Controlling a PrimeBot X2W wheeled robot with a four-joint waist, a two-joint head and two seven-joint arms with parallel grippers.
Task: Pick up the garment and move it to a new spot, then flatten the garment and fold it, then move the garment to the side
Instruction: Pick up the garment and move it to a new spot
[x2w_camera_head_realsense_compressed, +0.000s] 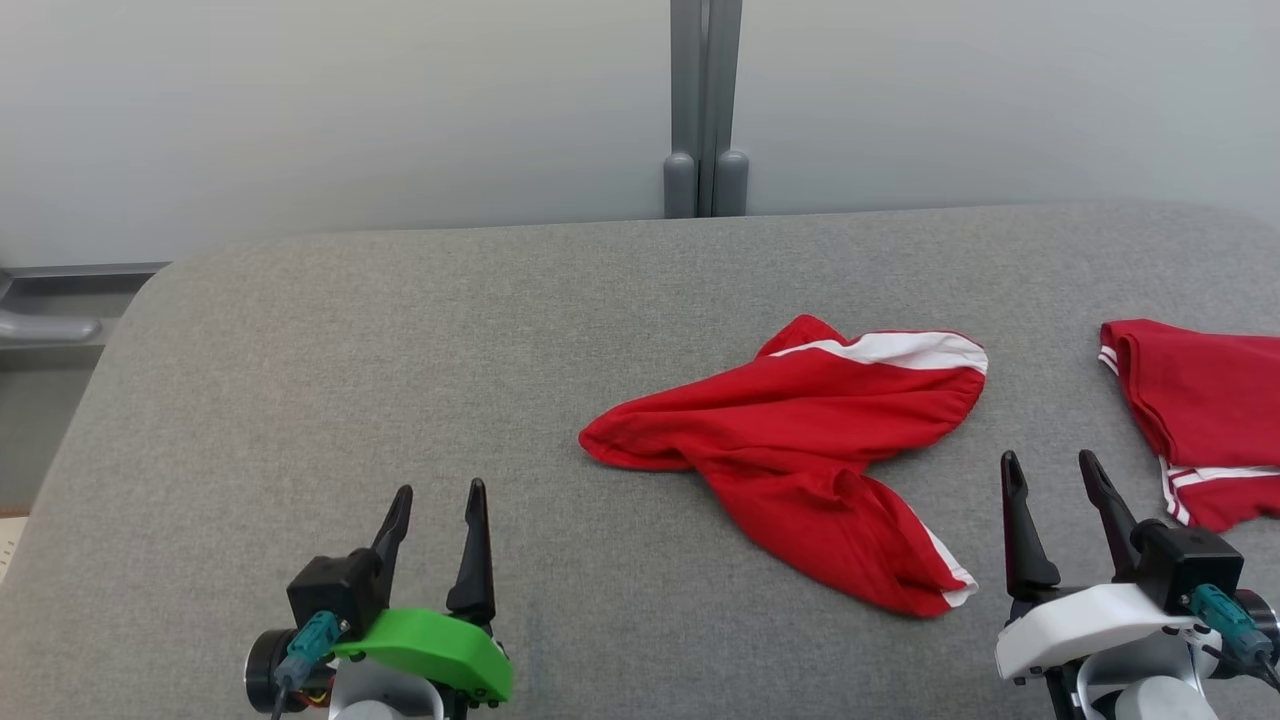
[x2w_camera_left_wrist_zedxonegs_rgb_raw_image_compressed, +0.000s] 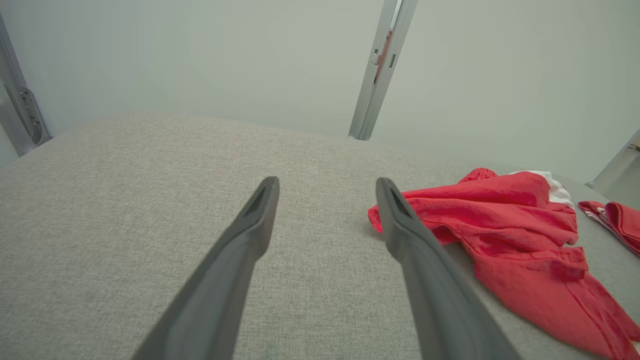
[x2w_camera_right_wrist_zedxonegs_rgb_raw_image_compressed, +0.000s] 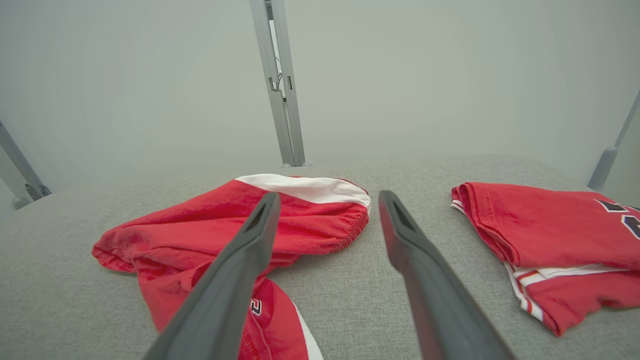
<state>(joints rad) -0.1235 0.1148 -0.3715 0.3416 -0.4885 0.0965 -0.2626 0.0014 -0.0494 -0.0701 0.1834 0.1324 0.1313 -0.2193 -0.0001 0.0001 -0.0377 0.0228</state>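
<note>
Garment (x2w_camera_head_realsense_compressed: 800, 450) crumpled on tabletop (x2w_camera_head_realsense_compressed: 400, 350), open room leftward; lies between my left gripper (x2w_camera_head_realsense_compressed: 440, 490) and right gripper (x2w_camera_head_realsense_compressed: 1048, 458), nearer right; both wide, empty.

**Soft, even light; wrist views bent by the wide lens**

Bright, diffuse light lies evenly over the grey padded surface (x2w_camera_head_realsense_compressed: 400, 350). The red shorts (x2w_camera_head_realsense_compressed: 790, 440) throw only a thin, soft shadow along their near edge. Behind the shorts, the grey post (x2w_camera_left_wrist_zedxonegs_rgb_raw_image_compressed: 380, 65) leans in both wrist views, bent by the lens. Closer to the camera than the shorts, the left gripper (x2w_camera_left_wrist_zedxonegs_rgb_raw_image_compressed: 327, 187) and right gripper (x2w_camera_right_wrist_zedxonegs_rgb_raw_image_compressed: 327, 200) blur toward the bottom edge. The left wrist view looks paler and greenish.
</note>
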